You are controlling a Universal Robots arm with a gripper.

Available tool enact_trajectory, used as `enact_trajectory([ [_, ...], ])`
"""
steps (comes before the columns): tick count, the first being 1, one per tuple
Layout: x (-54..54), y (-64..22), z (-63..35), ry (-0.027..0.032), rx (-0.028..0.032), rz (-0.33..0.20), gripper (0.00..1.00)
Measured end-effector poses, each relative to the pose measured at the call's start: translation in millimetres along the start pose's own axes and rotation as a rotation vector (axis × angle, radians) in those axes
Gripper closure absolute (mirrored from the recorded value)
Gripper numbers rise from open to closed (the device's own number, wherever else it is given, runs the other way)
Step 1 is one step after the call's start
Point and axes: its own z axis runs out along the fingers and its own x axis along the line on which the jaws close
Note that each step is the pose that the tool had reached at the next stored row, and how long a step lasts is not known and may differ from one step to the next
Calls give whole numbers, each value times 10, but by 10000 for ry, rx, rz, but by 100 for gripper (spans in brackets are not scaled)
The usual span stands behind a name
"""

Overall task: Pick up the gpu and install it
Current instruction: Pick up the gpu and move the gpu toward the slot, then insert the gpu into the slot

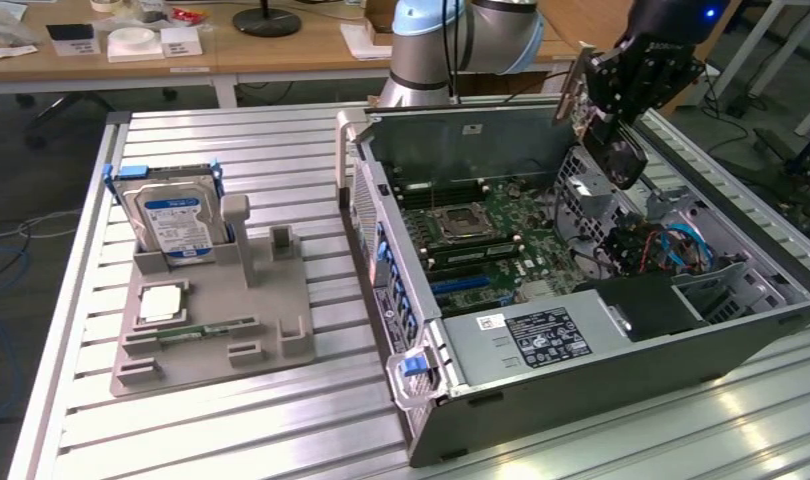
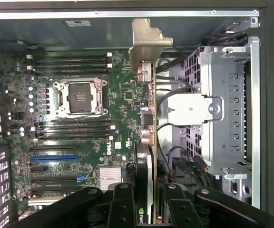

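Observation:
The gpu (image 1: 619, 152) hangs in the air over the open computer case (image 1: 725, 345), above the drive-cage side of it. My gripper (image 1: 628, 100) is shut on it from above. The card's silvery bracket (image 1: 573, 88) sticks out toward the exterior view's left. In the wrist view I look down along the gpu (image 2: 152, 142) edge-on, with its bracket (image 2: 146, 42) at the far end and the green motherboard (image 2: 122, 95) below. My gripper (image 2: 149, 211) clamps the card between its black fingers (image 2: 122, 206). The card touches nothing in the case.
Inside the case are the CPU socket (image 2: 82, 97), dark expansion slots with a blue one (image 2: 53, 158), a metal drive cage (image 2: 227, 104) and the power supply (image 1: 539, 335). A grey fixture (image 1: 278, 320) at the exterior view's left holds a hard drive (image 1: 174, 220).

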Motion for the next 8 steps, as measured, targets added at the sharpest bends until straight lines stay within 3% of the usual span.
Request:
enact_trajectory([
  [8, -19, 1, 0, 0, 0, 0, 73],
])
